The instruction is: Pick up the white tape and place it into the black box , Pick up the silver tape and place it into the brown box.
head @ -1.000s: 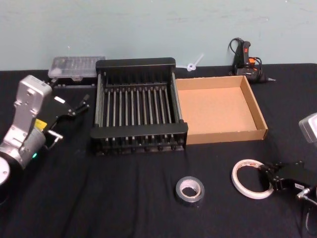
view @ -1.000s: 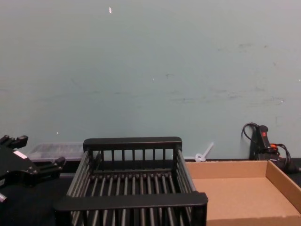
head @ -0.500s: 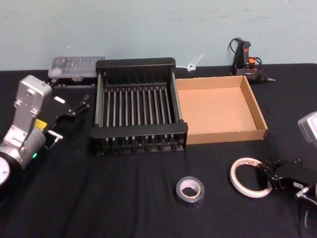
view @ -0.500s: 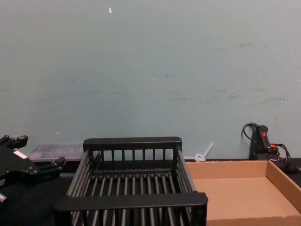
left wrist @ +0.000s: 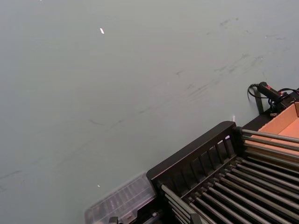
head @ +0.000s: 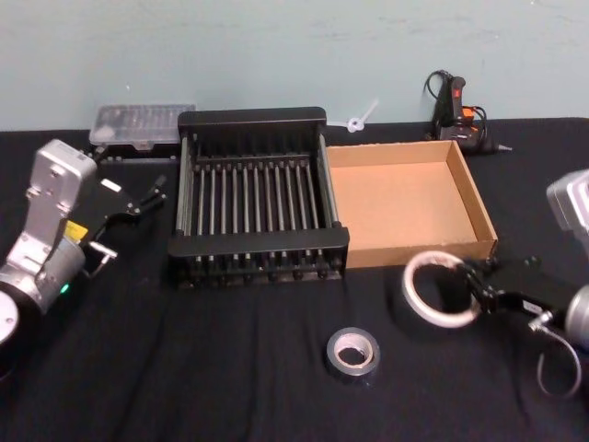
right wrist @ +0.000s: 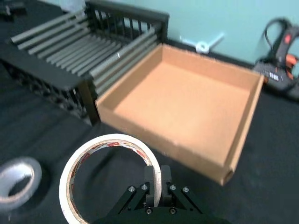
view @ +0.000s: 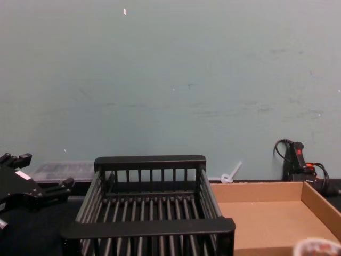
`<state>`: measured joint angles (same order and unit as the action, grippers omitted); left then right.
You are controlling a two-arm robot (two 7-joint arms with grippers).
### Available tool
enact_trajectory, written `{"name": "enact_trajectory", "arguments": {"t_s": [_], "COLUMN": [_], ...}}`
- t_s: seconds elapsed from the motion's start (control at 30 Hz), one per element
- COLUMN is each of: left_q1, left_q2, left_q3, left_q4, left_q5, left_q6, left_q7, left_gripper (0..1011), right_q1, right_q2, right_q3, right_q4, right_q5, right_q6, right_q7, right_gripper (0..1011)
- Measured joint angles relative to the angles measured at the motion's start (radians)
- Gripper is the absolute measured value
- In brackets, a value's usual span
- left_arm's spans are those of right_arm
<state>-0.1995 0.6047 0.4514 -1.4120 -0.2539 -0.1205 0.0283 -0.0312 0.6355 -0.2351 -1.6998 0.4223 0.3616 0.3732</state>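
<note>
My right gripper [head: 471,291] is shut on the rim of the white tape [head: 410,287], holding the roll tilted above the table just in front of the brown box [head: 405,203]. In the right wrist view the fingers [right wrist: 156,179] pinch the white tape [right wrist: 110,140], whose inner face carries red print. The silver tape [head: 352,353] lies flat on the black cloth to the left of it, also seen as the silver tape [right wrist: 16,182]. The black box [head: 256,198] stands beside the brown box. My left gripper [head: 150,193] is parked open left of the black box.
A clear plastic case [head: 143,124] lies behind the black box at the left. A glue gun [head: 457,110] with its cable sits behind the brown box, and a small white plastic piece [head: 361,118] rests near the wall. Black cloth covers the table.
My right gripper has lifted the white tape off the cloth and carried it left and toward the brown box's front wall. The left arm and the silver tape stayed put.
</note>
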Motion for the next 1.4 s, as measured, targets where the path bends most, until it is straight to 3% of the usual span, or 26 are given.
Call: {"name": "enact_trajectory", "arguments": {"t_s": [0.53, 1.4], "left_q1": [0.0, 0.0], "left_q2": [0.0, 0.0], "left_q3": [0.0, 0.0], "left_q4": [0.0, 0.0], "left_q5": [0.0, 0.0], "left_q6": [0.0, 0.0], "left_q7": [0.0, 0.0], "left_gripper": [1001, 1001], "right_q1": [0.17, 0.416], "right_q2": [-0.081, -0.21], "right_q3": [-0.068, -0.197], "right_q4": [0.077, 0.289], "right_q5": [-0.018, -0.141], "right_q6": [-0.045, -0.083], "right_q7": [0.006, 0.043], "right_gripper": [96, 96]}}
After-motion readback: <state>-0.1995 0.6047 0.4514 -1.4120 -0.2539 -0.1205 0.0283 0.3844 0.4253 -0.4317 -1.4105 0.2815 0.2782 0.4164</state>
